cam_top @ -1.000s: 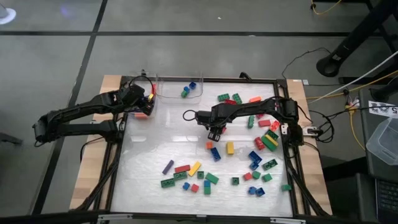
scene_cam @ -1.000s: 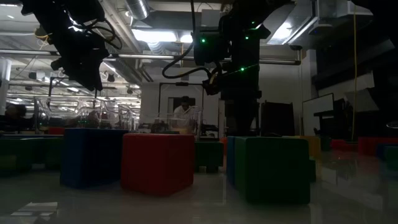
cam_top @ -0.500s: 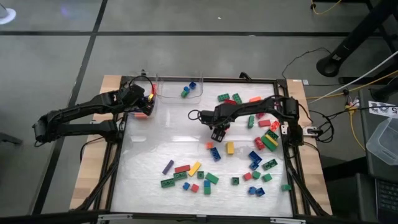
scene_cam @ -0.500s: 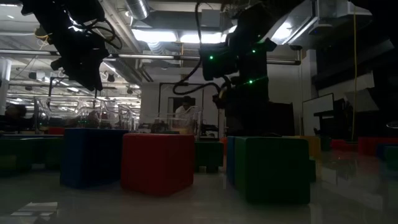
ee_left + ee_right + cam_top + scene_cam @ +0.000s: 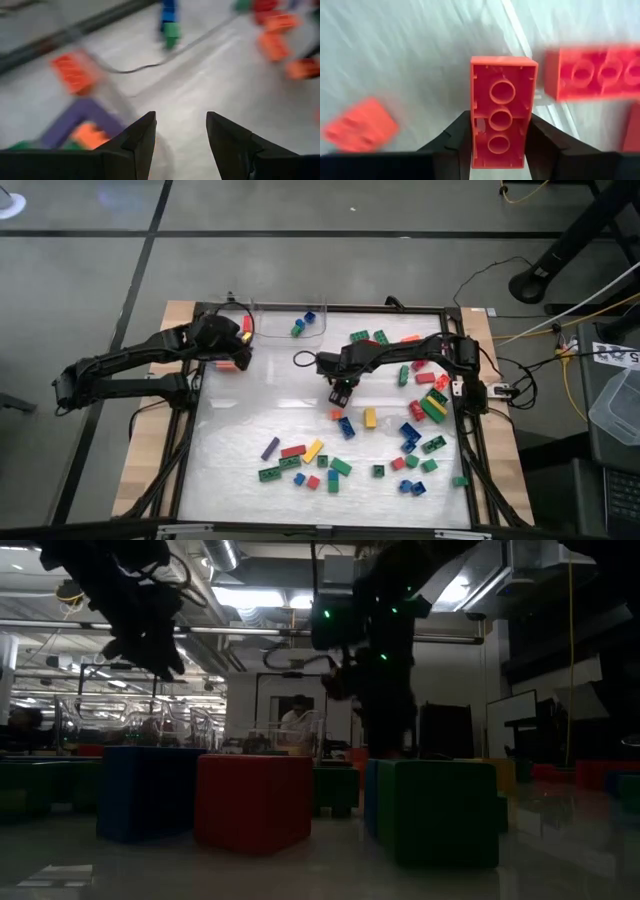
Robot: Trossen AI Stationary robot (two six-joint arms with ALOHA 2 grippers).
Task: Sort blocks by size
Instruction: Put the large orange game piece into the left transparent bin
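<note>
Right gripper (image 5: 497,145) pinching a long red brick (image 5: 501,117) across its short sides, hollow underside facing the wrist camera, fingers (image 5: 452,140) flat on both flanks; in the high view the right gripper (image 5: 340,392) hangs over the mat's upper middle, just above the scattered pile; judged step: brick picked, now to be carried to its size group

Doing it well: keep the squeeze even, since the brick sticks out well past the fingertips and could pivot; lift clear of the pile before travelling; set it down flat, not dropped

Just beside the held brick, on the mat (image 5: 420,55): another long red brick (image 5: 592,72) and a small red piece (image 5: 360,125); both near enough to be nudged if the gripper dips

Further out, loose blocks (image 5: 340,450) lie spread over the lower and right parts of the mat, well apart from each other; a denser cluster (image 5: 425,405) sits under the right arm; a black cable loop (image 5: 303,361) lies near the gripper and could snag on a leftward move

Left gripper (image 5: 180,137) spread, holding nothing; it is moving at the upper left corner (image 5: 232,345) by the clear tray (image 5: 262,330), which holds a few blue and green blocks (image 5: 303,323); an orange block (image 5: 74,74) and a purple one (image 5: 75,117) lie ahead of it
</note>
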